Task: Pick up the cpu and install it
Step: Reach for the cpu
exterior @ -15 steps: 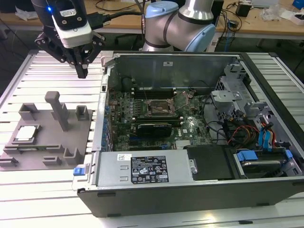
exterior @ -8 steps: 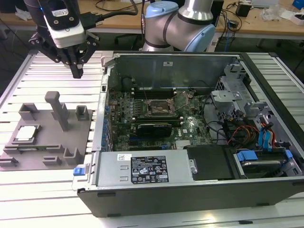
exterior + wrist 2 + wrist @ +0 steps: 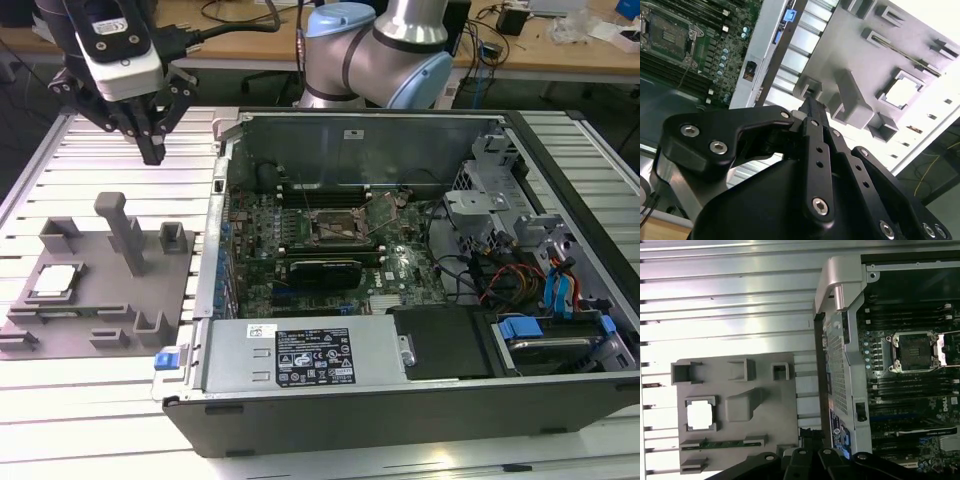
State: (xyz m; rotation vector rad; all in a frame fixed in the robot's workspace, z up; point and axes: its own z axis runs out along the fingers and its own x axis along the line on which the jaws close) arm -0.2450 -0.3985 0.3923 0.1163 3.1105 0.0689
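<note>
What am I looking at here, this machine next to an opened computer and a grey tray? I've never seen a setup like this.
This is a robot arm with a claw at its end. One picture comes from a camera off the arm that looks over the whole bench. The other two come from cameras riding near the arm's wrist, looking past the claw. On the slatted table lies an opened computer case with its motherboard and the square cpu socket exposed. On the exterior view's left of the case sits a grey fixture plate. The cpu, a small silvery square, rests in a pocket on that plate. The claw hangs in the air near the plate, shut and holding nothing.
</note>
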